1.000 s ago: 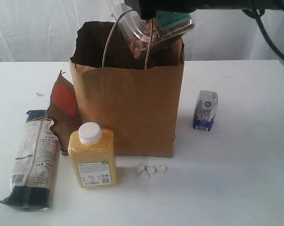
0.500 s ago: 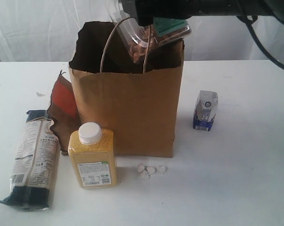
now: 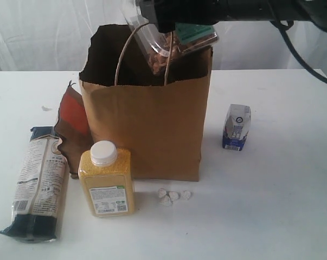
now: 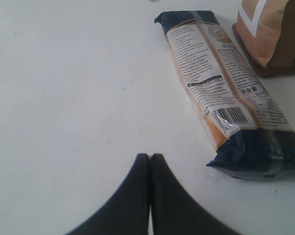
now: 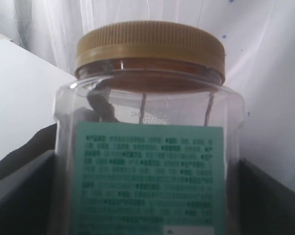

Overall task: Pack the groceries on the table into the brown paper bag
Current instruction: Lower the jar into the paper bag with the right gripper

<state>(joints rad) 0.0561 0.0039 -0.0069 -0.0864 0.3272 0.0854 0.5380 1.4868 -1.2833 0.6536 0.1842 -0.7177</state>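
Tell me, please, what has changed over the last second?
The right hand, gripping the gold-lidded clear jar, eased it slightly lower and leftward in the exterior view, into the brown paper bag. Nothing was released. The left hand stayed shut; the other groceries stayed put.

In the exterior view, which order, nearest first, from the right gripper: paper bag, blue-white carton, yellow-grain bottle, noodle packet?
1. paper bag, just under the right gripper.
2. blue-white carton, right of bag.
3. yellow-grain bottle, front left.
4. noodle packet, far left.
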